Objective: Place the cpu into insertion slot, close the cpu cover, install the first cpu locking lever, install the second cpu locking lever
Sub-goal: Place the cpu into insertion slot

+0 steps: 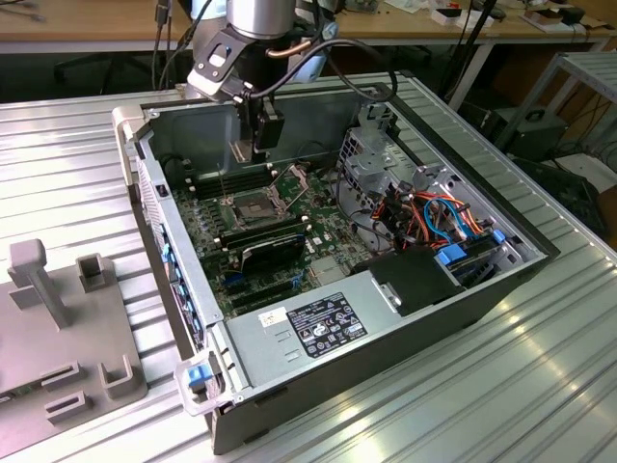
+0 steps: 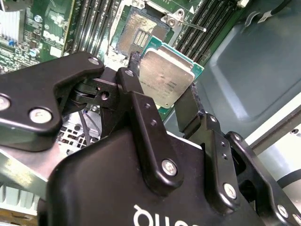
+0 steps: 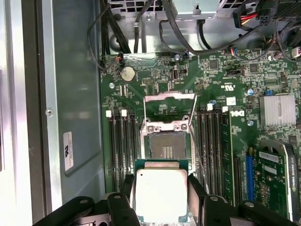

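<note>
My gripper (image 3: 161, 188) is shut on the cpu (image 3: 160, 194), a flat square chip with a silver-grey top and green edge, clamped between two black fingers (image 3: 129, 186). In both wrist views the cpu (image 2: 164, 77) hangs above the green board, just short of the insertion slot (image 3: 167, 145), whose dark pin field lies bare. The cpu cover (image 3: 169, 96), a thin metal frame, is swung open beyond the slot. A thin locking lever (image 2: 188, 23) stands loose beside the insertion slot (image 2: 141, 35). In the exterior view the gripper (image 1: 253, 149) reaches down into the case above the slot (image 1: 249, 204).
Long black memory slots (image 3: 120, 150) flank the socket on both sides. A silver heatsink (image 3: 280, 110) and an expansion card (image 3: 275, 174) sit nearby. The case wall (image 3: 75, 94) is close. Cable bundles (image 1: 434, 217) and the power supply (image 1: 318, 323) fill the case. A grey fixture (image 1: 58, 318) stands outside.
</note>
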`<state>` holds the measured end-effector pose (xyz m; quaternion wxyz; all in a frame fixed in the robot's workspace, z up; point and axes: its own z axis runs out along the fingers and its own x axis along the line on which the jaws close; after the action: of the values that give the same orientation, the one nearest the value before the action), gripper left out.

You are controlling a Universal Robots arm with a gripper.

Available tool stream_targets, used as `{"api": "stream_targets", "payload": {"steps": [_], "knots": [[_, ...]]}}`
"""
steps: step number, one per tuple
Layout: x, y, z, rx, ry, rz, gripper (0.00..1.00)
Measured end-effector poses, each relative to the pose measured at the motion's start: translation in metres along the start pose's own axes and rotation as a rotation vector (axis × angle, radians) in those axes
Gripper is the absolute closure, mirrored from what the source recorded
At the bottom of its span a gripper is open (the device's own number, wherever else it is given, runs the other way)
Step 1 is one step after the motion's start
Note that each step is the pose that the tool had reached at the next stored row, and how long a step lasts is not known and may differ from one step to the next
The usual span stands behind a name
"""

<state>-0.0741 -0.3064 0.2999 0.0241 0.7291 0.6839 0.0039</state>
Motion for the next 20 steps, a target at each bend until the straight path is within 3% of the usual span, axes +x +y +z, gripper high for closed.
{"api": "stream_targets", "payload": {"steps": [3,10,14,20], "knots": [[0.0033,0.0011,0.0084,-0.0001,0.0005,-0.001,0.45],[-0.0037,0.0014,0.0107,-0.0013,0.0019,-0.046,0.45],[-0.0114,0.0019,0.0123,-0.0018,0.0025,-0.059,0.45],[-0.0115,0.0019,0.0122,-0.002,0.003,-0.071,0.45]]}}
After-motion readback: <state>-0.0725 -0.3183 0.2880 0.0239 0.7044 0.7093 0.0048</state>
